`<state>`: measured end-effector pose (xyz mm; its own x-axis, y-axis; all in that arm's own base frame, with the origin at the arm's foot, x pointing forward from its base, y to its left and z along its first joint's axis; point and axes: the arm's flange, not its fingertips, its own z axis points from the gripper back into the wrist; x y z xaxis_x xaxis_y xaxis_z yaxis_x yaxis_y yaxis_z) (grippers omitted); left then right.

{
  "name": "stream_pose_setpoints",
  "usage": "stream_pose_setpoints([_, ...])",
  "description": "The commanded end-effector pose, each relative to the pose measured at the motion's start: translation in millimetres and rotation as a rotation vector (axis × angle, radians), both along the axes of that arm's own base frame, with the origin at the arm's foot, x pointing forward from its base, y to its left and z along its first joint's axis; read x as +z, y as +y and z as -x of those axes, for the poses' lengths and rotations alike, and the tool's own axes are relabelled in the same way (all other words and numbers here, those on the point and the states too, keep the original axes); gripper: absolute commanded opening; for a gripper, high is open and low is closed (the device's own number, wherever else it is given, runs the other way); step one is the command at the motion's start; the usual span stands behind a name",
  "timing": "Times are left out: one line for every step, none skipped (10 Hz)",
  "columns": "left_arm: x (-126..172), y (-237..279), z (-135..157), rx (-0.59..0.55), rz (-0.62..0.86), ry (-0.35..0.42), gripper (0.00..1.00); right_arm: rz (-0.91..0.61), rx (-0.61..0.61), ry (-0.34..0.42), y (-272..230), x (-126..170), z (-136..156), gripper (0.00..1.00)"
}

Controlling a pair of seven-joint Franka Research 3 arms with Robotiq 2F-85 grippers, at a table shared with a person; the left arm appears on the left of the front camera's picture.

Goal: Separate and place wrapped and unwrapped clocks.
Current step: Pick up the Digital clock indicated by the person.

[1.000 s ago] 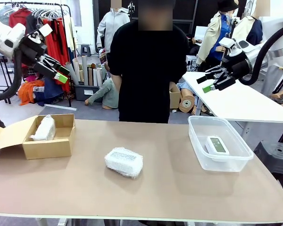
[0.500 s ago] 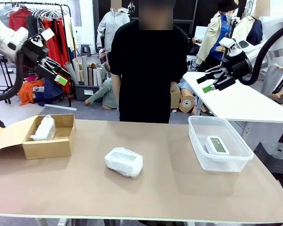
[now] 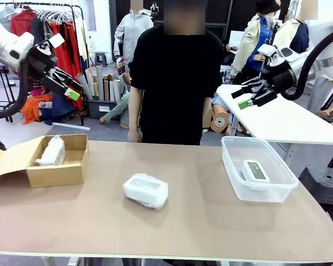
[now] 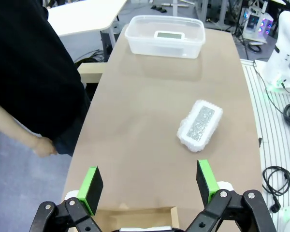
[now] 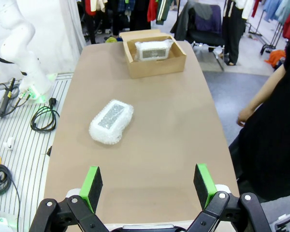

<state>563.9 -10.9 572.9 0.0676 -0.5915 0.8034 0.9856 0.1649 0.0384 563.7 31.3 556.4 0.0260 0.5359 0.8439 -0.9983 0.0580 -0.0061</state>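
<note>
One bubble-wrapped clock (image 3: 146,190) (image 4: 200,123) (image 5: 111,121) lies on the tan table near its middle. A second wrapped clock (image 3: 51,151) (image 5: 154,49) rests inside the open cardboard box (image 3: 73,172) (image 5: 135,67) at the left. The bare white clock (image 3: 254,170) (image 4: 169,35) with a grey-green screen lies in the clear plastic tub (image 3: 233,172) (image 4: 135,41) at the right. My left gripper (image 3: 69,86) (image 4: 150,183) hangs open high above the box. High over the tub, my right gripper (image 3: 244,95) (image 5: 147,184) is open too, holding nothing.
A person in black (image 3: 175,77) stands at the far edge, one hand (image 3: 134,134) (image 4: 42,146) (image 5: 245,116) hanging by the table edge. A white table (image 3: 288,119) stands behind at the right. Bare table surface surrounds the middle clock.
The left gripper shifted slightly right and down a second ago, then held still. The person's hand came down to the table's far edge. The right arm and the clocks stayed put.
</note>
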Motion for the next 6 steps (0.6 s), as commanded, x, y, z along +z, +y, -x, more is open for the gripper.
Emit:
stream_pose_setpoints([-0.1, 0.3, 0.6, -0.002, 0.001, 0.002, 1.0, 0.0, 0.003, -0.008, -0.1, 1.7, 0.8, 1.0])
stream_pose_setpoints([-0.1, 0.3, 0.6, -0.002, 0.001, 0.002, 1.0, 0.0, 0.003, -0.008, -0.1, 1.7, 0.8, 1.0])
stream_pose_setpoints([-0.1, 0.3, 0.6, -0.002, 0.001, 0.002, 1.0, 0.0, 0.003, -0.008, -0.1, 1.7, 0.8, 1.0])
stream_pose_setpoints([-0.1, 0.3, 0.6, -0.002, 0.001, 0.002, 1.0, 0.0, 0.003, -0.008, -0.1, 1.7, 0.8, 1.0])
stream_pose_setpoints([-0.1, 0.3, 0.6, -0.002, 0.001, 0.002, 1.0, 0.0, 0.003, -0.008, -0.1, 1.7, 0.8, 1.0])
stream_pose_setpoints([-0.1, 0.3, 0.6, -0.002, 0.001, 0.002, 1.0, 0.0, 0.003, -0.008, -0.1, 1.7, 0.8, 1.0])
